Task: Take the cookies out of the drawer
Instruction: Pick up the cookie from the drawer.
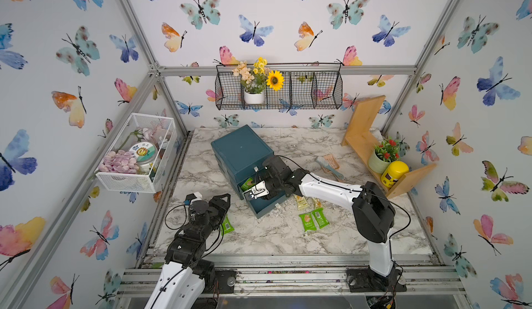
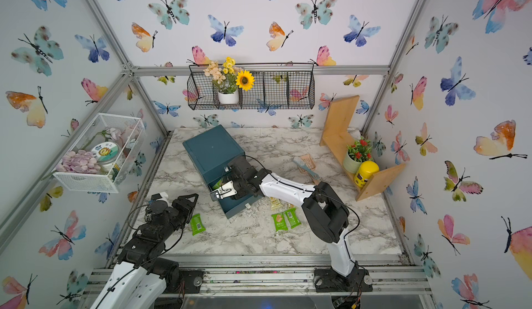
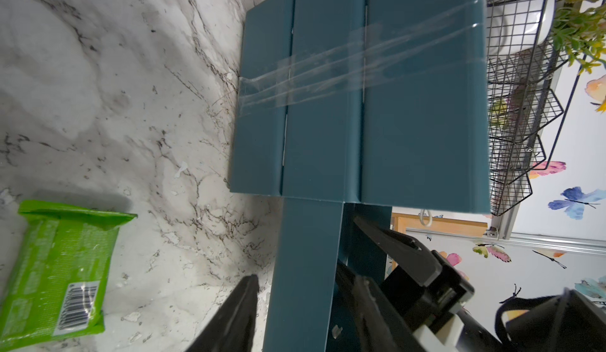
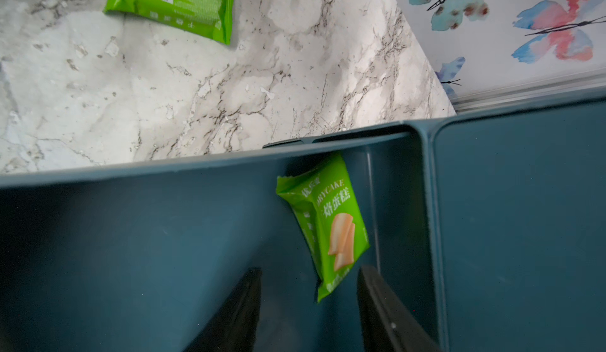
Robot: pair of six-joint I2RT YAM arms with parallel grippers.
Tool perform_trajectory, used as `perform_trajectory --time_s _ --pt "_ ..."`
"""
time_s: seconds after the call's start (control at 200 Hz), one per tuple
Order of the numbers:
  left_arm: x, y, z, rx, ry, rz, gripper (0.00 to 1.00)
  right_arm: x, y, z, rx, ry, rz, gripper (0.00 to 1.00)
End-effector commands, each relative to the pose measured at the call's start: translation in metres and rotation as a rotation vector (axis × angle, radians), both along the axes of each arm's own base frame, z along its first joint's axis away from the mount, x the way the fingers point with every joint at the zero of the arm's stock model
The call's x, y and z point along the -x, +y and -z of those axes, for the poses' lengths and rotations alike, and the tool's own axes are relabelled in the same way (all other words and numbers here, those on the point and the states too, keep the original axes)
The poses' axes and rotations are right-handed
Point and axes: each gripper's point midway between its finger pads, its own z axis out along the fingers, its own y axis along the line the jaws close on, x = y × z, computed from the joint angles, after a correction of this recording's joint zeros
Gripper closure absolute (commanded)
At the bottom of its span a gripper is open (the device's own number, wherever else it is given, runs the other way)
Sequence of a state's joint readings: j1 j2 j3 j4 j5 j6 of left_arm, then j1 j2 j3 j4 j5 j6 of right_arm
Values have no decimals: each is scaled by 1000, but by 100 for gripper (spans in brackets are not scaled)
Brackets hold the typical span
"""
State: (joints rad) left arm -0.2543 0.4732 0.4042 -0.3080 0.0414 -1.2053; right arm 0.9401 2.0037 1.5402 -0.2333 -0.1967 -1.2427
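Marble-patterned table [image 1: 259, 244] carrying a teal cabinet [image 1: 240, 149] left of centre, with one drawer [image 4: 131, 235] pulled out toward the near edge. The drawer holds a single green cookie packet [image 4: 331, 225], propped on edge against the side wall at the inner corner, by the cabinet's mouth. On the far wall, a black wire basket [image 1: 316, 91] contains a white flower pot [image 1: 254, 96]. On the left wall, a white mesh basket [image 1: 129, 182] contains a lidded jar [image 1: 142, 152] and purple blossoms [image 1: 119, 162]. A wooden shelf [image 1: 365, 137] at far right bears a potted plant [image 1: 384, 156] and a yellow jar [image 1: 394, 173]. The right gripper [image 4: 308, 304] reaches into the drawer, fingers spread either side of the packet's near end, not closed on it; in both top views its wrist hides most of the drawer. The left gripper [image 3: 296, 311] hovers just left of the drawer, fingers partly apart, empty. Cookies lying out on the table: one green packet [image 1: 227, 225] beside the left gripper; two green packets [image 1: 307, 221] and yellow packets [image 1: 301, 202] right of the drawer. A brush [image 1: 328, 165] lies right of the cabinet.
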Motion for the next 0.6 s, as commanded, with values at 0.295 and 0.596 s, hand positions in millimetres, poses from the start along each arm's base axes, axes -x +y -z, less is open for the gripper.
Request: perform_trajectory --time_s 0.295,0.596 --pt "-1 9 -7 -48 -13 -31 49 -15 13 5 -20 -44 3 56" --pt "-1 10 -8 -48 -13 -33 50 -17 22 9 -34 -29 -2 62"
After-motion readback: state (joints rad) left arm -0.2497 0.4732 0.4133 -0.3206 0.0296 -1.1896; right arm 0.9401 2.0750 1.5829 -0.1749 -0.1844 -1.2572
